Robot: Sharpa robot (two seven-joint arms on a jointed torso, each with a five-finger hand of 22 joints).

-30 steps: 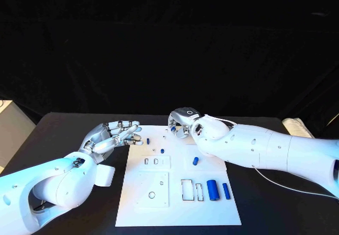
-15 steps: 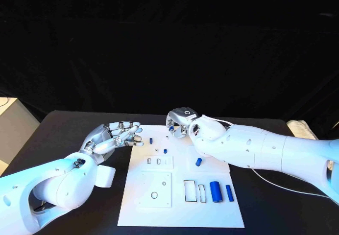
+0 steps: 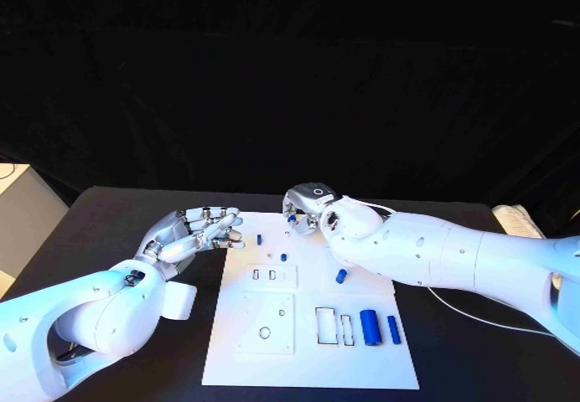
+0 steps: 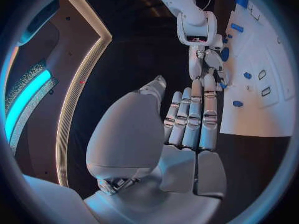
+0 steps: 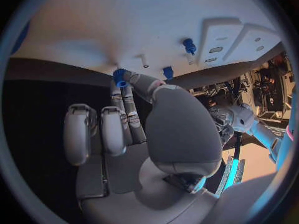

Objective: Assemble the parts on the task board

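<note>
The white task board (image 3: 242, 368) lies in the middle of the black table. My right hand (image 3: 309, 213) hovers over the board's far edge and pinches a small blue toothed part (image 5: 119, 77) between thumb and fingertip. My left hand (image 3: 191, 236) floats just off the board's left edge with its fingers (image 4: 192, 117) partly open and nothing in it. Two small blue pegs (image 3: 259, 239) (image 3: 283, 257) stand near the far end. A short blue cylinder (image 3: 341, 275) lies mid-board. A thick blue cylinder (image 3: 367, 327) and a thin one (image 3: 393, 325) lie near the right edge.
The board carries two small slots (image 3: 264, 274), a round hole (image 3: 265, 332) and narrow rectangular cut-outs (image 3: 324, 325). A white cable runs over the table on the near side of my right arm. A pale object (image 3: 508, 218) sits at the table's right edge.
The whole picture has shifted slightly. Against the board, my right hand has edged a little to the left with the blue part; my left hand holds its pose.
</note>
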